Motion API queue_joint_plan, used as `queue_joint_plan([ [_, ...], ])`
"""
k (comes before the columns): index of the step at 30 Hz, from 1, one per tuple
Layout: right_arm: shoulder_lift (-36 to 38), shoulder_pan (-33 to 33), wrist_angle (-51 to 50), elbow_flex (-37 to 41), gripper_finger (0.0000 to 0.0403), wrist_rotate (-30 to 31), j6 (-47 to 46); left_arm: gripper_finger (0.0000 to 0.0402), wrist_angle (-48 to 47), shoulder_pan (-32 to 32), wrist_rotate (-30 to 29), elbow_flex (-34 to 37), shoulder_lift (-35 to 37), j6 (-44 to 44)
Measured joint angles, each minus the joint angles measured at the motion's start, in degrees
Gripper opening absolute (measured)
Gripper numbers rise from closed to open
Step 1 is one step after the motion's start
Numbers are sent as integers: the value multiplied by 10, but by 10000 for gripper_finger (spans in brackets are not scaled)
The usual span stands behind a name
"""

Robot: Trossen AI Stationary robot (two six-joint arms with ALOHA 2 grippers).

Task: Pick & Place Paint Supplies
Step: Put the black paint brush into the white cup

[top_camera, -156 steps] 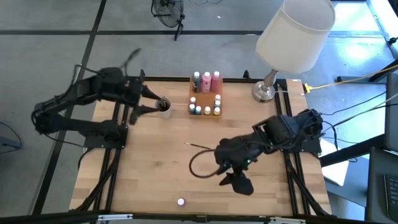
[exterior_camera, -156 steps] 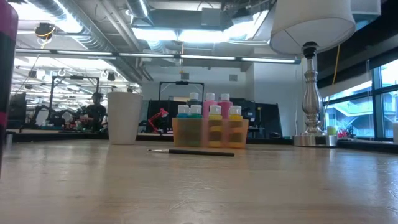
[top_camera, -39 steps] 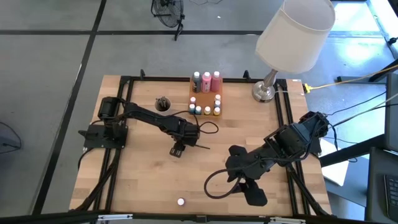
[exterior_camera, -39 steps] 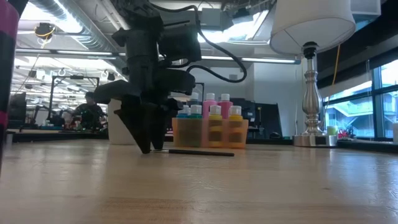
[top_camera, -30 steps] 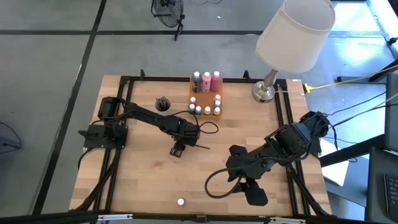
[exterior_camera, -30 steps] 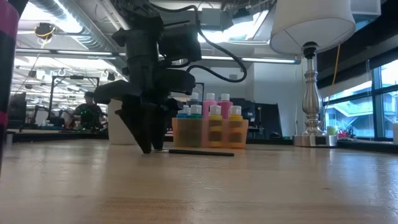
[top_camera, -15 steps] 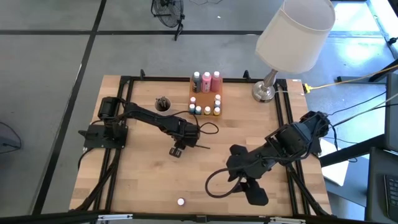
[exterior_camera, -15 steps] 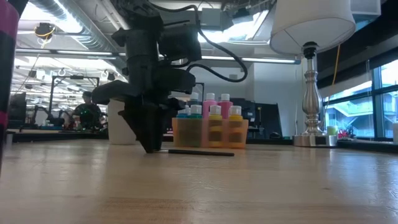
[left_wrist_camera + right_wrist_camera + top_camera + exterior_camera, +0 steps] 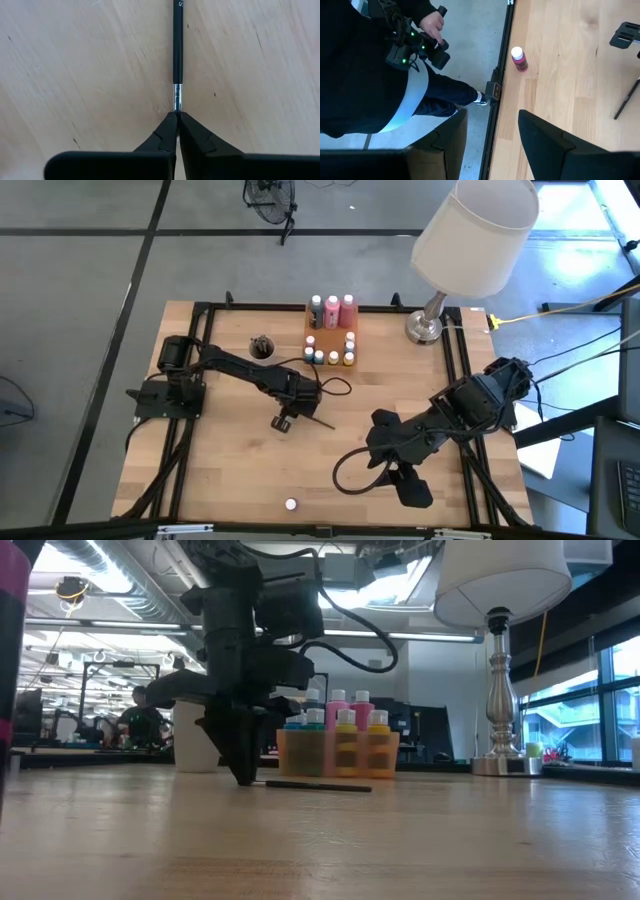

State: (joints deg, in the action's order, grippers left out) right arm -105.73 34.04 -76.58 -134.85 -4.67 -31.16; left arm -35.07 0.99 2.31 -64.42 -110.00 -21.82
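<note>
— While the left gripper (image 9: 284,421) sits down on the wood near the table's middle, what has it got?

— Its two fingers (image 9: 167,137) are pinched together on the metal ferrule end of the paintbrush (image 9: 177,47). From the low view the brush (image 9: 315,785) lies flat on the table (image 9: 230,480), running from the fingertips toward the orange tray (image 9: 337,754).

— How much room is around it?

— Plenty. Bare wood lies on all sides of the left gripper, and the tray (image 9: 309,339) stands well apart at the far edge. In the tray are three squeeze bottles (image 9: 332,310) at the back and small white-capped paint pots (image 9: 332,356) in front. The white cup (image 9: 263,347) stands just left of the tray, also near the far edge.

— And the right arm?

— The right gripper (image 9: 413,488) hangs near the table's front edge on the right side, fingers (image 9: 547,137) spread with nothing between them. Its wrist view looks over the front rail to the floor, where a person (image 9: 375,75) stands close to the table, a hand (image 9: 432,22) on a dark device.

— Anything loose near that edge?

— One pink paint pot (image 9: 519,58) lies on the wood just inside the front rail, apart from everything else; the high view shows it (image 9: 291,504) near the front centre. A lamp (image 9: 470,240) stands at the far right corner.
</note>
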Motion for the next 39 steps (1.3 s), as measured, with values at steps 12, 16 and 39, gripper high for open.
queue_joint_plan([
  [12, 3, 0, -4, 0, 181, 1, -1, 2, -30, -2, 19, -26, -6, 3],
  [16, 3, 0, -4, 0, 181, 2, -1, 2, -43, -7, 22, -28, -6, -1],
  [39, 3, 0, -6, 0, 181, 2, 3, 1, -81, -5, 17, -65, -7, 7],
])
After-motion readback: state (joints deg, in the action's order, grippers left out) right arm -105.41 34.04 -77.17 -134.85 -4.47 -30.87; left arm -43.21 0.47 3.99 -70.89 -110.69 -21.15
